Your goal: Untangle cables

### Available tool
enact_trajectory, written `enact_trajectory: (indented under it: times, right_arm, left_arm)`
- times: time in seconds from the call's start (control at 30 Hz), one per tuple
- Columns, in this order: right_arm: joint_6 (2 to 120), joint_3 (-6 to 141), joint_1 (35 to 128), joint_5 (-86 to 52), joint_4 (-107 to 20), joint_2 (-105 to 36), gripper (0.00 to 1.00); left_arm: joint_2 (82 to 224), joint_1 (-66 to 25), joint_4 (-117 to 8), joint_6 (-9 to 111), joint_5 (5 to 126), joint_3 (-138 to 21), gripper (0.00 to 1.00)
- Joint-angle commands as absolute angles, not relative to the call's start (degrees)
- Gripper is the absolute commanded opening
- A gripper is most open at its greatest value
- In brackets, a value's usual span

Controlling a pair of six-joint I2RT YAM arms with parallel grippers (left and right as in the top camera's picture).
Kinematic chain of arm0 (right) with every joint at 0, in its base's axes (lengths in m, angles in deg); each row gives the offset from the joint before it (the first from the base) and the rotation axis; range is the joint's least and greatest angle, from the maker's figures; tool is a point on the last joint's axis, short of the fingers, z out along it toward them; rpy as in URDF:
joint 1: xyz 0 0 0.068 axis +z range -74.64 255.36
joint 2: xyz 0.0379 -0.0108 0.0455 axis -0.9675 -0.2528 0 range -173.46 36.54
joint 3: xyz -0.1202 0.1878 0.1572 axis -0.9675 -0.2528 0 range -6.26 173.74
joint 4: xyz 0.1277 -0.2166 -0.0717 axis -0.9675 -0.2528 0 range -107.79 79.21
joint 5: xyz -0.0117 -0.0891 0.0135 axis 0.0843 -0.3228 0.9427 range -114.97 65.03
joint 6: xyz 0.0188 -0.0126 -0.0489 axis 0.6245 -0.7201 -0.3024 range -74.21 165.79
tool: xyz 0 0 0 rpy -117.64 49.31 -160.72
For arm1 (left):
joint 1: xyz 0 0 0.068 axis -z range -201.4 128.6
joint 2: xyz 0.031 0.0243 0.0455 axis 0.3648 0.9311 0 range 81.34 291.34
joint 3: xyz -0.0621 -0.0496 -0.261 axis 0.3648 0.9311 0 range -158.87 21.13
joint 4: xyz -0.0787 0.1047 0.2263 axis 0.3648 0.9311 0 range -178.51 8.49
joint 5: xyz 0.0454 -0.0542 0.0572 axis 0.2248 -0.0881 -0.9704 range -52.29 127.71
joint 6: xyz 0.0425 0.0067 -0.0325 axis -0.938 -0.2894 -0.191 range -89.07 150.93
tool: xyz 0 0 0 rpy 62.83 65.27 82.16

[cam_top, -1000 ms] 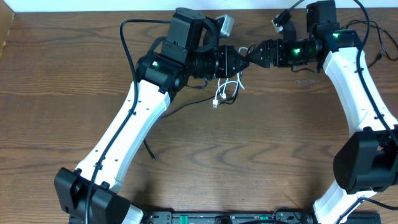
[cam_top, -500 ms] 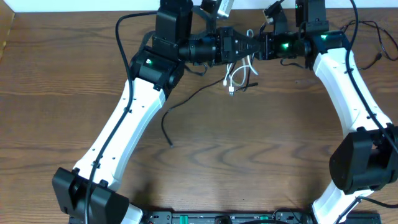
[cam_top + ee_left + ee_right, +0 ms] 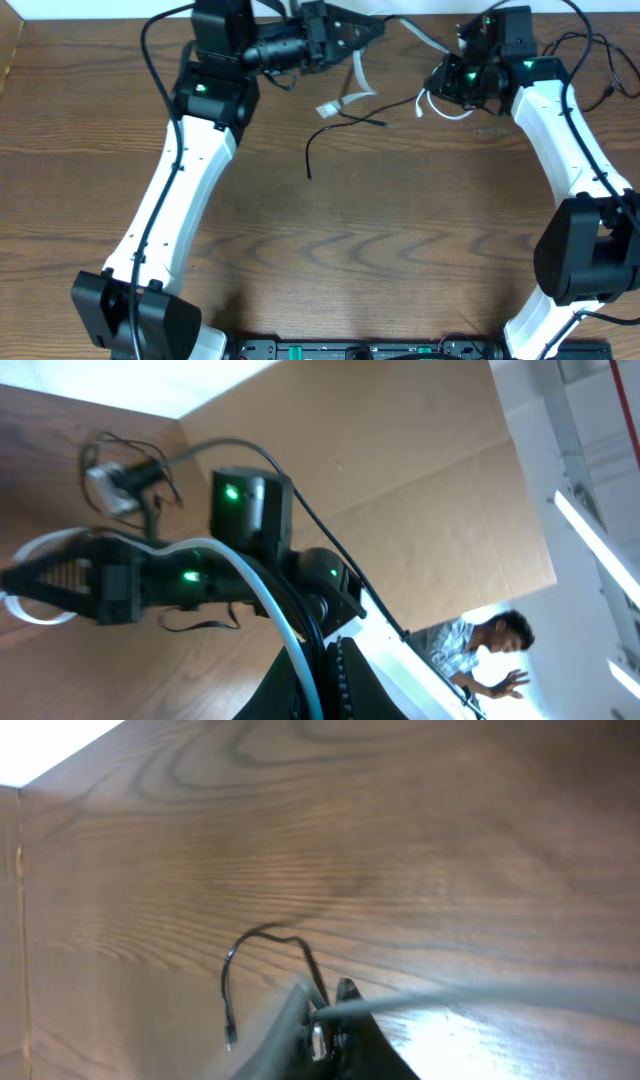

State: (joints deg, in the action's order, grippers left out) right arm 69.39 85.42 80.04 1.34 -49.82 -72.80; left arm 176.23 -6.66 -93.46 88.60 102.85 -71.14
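Observation:
The white cable [image 3: 412, 32] runs taut between both grippers near the table's far edge. My left gripper [image 3: 375, 25] is shut on it, and a piece hangs down to a white plug [image 3: 328, 108]. In the left wrist view the white cable [image 3: 285, 625] passes between the shut left gripper [image 3: 320, 680] with a black cord beside it. My right gripper [image 3: 438, 82] is shut, with a white loop [image 3: 445, 110] below it. The right wrist view shows the right gripper [image 3: 325, 1012] shut on the blurred white cable [image 3: 470, 995] and the black cable [image 3: 262, 935]. The black cable [image 3: 330, 125] trails to a free end [image 3: 308, 176].
The table's far edge and a white wall lie just behind both grippers. Thicker black arm wires [image 3: 590, 50] loop near the right arm. A person [image 3: 480, 650] shows at the edge of the left wrist view, away from the table.
The right gripper has shut on the cables. The arms have pulled apart, left going left and right going right, stretching the white cable. The black cable's free end has been dragged toward the far edge.

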Motion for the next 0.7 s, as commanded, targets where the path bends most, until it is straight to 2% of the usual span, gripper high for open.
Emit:
enact_trajectory:
  times: [0.0, 0.17, 0.27, 0.33, 0.4, 0.43, 0.47, 0.53, 0.67]
  right_arm:
    - [69.9, 83.1, 78.5, -0.9, -51.5, -73.5, 0.01]
    - [63.7, 82.0, 78.4, -0.8, -55.9, -73.5, 0.01]
    - [57.3, 82.0, 79.2, 3.5, -58.4, -73.5, 0.01]
    - [54.4, 82.1, 79.7, 6.5, -60.3, -73.4, 0.01]
    - [53.2, 82.1, 80.4, 6.8, -63.1, -73.3, 0.01]
    - [52.4, 82.1, 80.7, 7.2, -64.0, -73.0, 0.06]
    - [51.2, 82.1, 81.1, 8.1, -65.0, -72.6, 0.16]
    - [49.9, 82.1, 82.0, 9.3, -66.6, -71.3, 0.25]
    - [48.5, 82.1, 83.9, 9.0, -70.4, -66.8, 0.30]
  left_arm:
    - [176.0, -9.1, -94.4, 90.0, 104.8, -71.6, 0.07]
    - [176.0, -11.6, -94.4, 88.6, 105.0, -71.6, 0.07]
    - [176.0, -13.1, -91.4, 83.1, 104.9, -71.6, 0.07]
    - [176.1, -13.6, -84.9, 78.3, 104.2, -71.6, 0.07]
    - [176.1, -13.5, -72.7, 69.0, 101.5, -71.2, 0.07]
    - [176.1, -13.4, -67.9, 65.3, 99.8, -71.1, 0.08]
    - [176.1, -13.3, -63.1, 62.0, 97.3, -71.0, 0.07]
    - [176.1, -12.9, -55.8, 57.1, 92.5, -70.9, 0.08]
    - [176.1, -12.6, -49.2, 52.0, 84.4, -70.9, 0.08]
